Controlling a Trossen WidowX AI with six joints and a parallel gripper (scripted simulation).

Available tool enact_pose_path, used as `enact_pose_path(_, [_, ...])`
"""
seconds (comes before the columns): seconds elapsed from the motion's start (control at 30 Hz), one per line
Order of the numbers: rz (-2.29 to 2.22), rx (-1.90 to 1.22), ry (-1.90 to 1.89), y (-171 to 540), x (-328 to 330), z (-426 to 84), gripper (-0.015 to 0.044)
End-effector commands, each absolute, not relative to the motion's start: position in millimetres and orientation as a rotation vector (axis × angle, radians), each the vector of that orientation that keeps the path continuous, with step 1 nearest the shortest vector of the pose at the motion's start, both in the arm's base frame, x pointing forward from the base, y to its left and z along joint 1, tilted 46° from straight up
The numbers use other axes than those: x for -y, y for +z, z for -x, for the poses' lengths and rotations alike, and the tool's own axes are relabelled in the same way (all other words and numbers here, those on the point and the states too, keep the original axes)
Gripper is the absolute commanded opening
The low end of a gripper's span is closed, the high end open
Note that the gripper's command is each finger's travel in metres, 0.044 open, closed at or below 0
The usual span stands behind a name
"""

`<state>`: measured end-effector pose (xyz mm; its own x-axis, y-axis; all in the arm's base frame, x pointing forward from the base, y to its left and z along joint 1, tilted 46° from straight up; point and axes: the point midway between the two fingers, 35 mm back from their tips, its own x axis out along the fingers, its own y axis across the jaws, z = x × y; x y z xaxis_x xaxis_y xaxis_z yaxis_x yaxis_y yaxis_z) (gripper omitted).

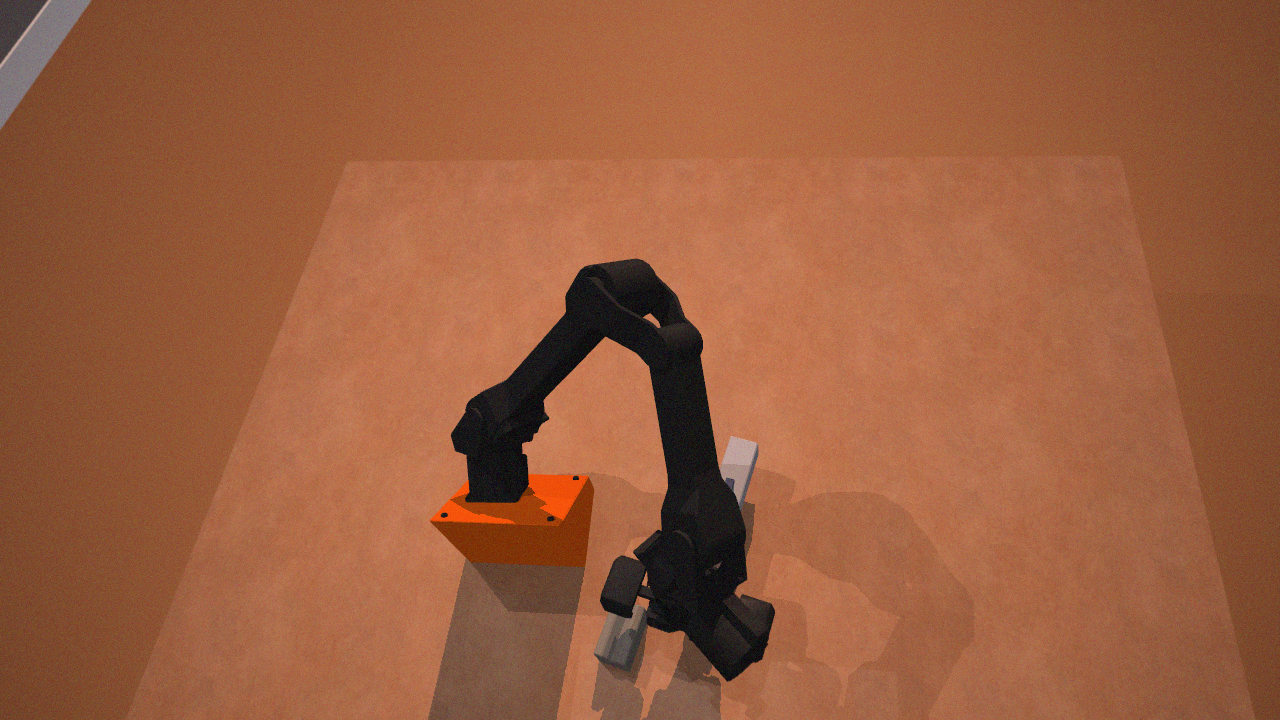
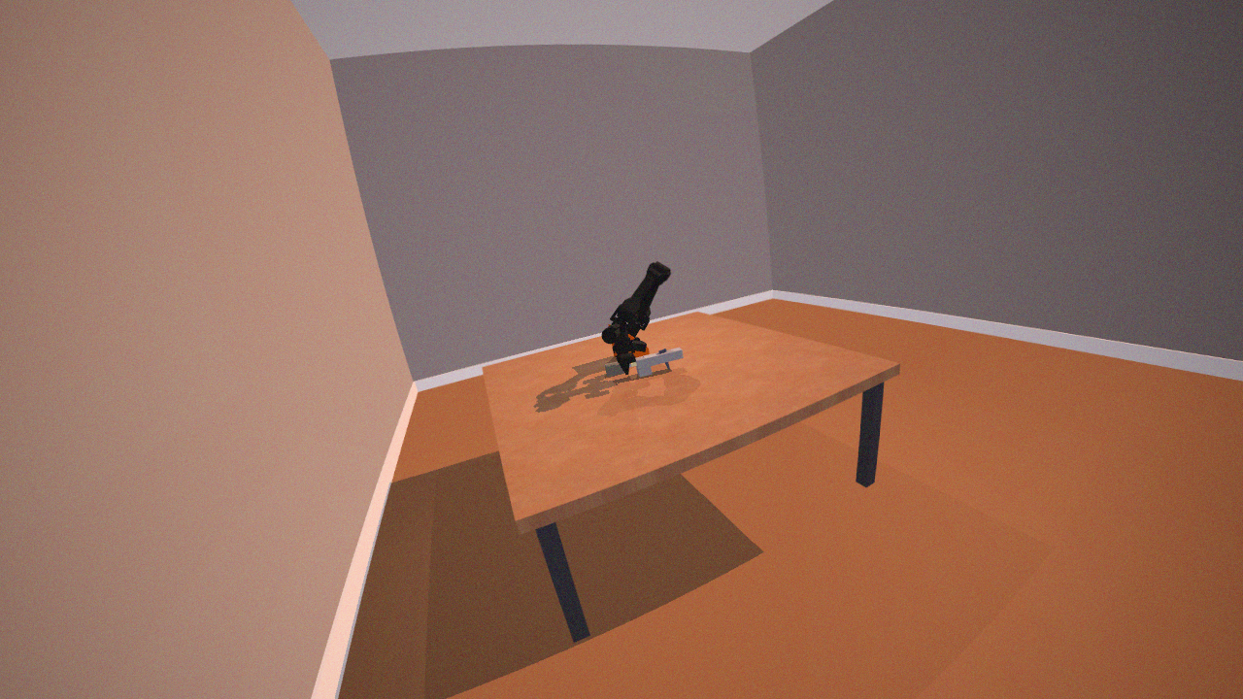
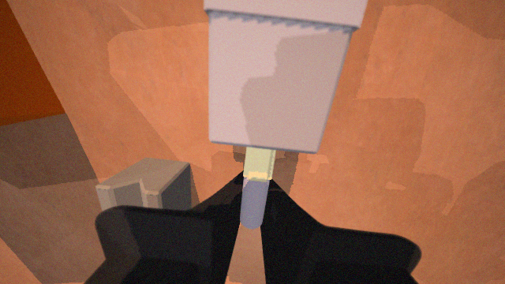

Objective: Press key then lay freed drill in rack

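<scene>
The pale holder [image 1: 739, 461] [image 2: 667, 357] [image 3: 272, 87] is a long raised bar with a block at its near end. The drill [image 3: 252, 207], a thin blue-grey rod with a yellow-green collar, sticks out of that end in the wrist view. My gripper [image 2: 626, 371] [image 3: 253, 176] is shut on the drill just beyond the block; the arm hides its fingertips in the top view. A small dark piece [image 2: 662, 351], perhaps the key, shows at the holder's bar. The grey grooved rack [image 1: 618, 642] [image 2: 612, 371] [image 3: 163, 173] stands beside the left finger in the wrist view.
The orange base block [image 1: 528, 540] [image 3: 20, 59] of the arm stands left of the holder in the top view. The arm arches over the holder's middle. The table's front edge [image 2: 712, 453] shows in the exterior view.
</scene>
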<state>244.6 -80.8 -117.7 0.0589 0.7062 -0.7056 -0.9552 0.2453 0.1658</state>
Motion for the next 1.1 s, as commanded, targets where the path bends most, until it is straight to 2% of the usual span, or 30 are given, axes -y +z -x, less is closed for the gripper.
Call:
enact_pose_path(0.0, [0.395, -0.785, 1.311, -123.0, 85.9, -242.4, 0.0000])
enact_pose_path(0.53, [0.396, -0.786, 1.310, -139.8, 101.3, -235.6, 0.0000])
enact_pose_path(1.07, [0.396, -0.785, 1.310, -133.6, 94.6, -238.6, 0.0420])
